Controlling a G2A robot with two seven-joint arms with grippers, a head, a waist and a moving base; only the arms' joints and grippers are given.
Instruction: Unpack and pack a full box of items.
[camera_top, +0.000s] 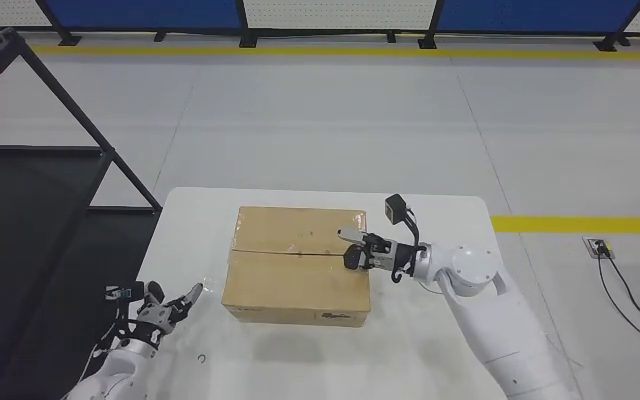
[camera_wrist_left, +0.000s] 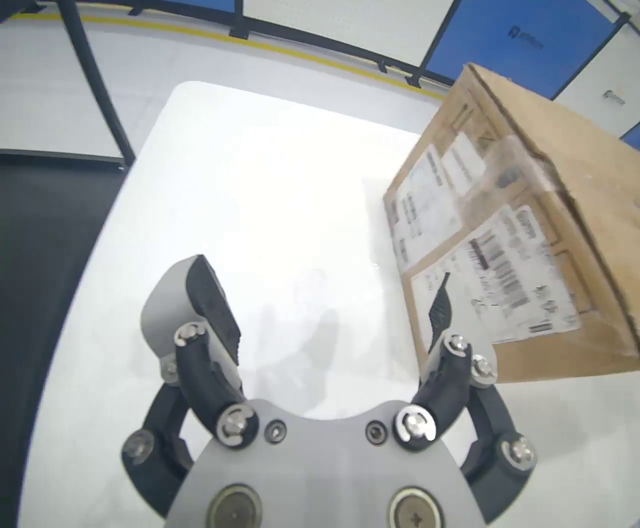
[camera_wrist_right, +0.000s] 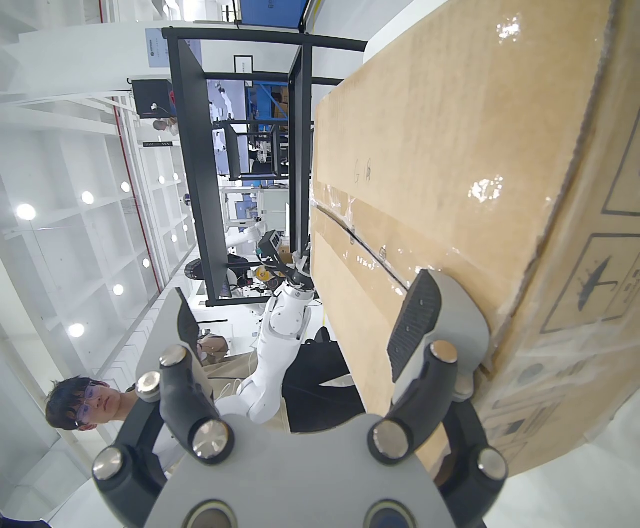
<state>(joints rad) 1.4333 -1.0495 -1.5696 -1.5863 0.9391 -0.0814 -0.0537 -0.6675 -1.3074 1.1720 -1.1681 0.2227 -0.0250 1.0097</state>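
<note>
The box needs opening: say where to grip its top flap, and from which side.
Likely the near flap's free edge at the centre seam, at the cardboard box's right end, from the right. The flaps lie flat and meet at a thin slit; the open right end effector sits there.

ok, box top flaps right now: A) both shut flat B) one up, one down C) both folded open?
A: in the top view both flaps of the box lie flat and meet at the centre seam, with the right gripper at one end of that seam.
</note>
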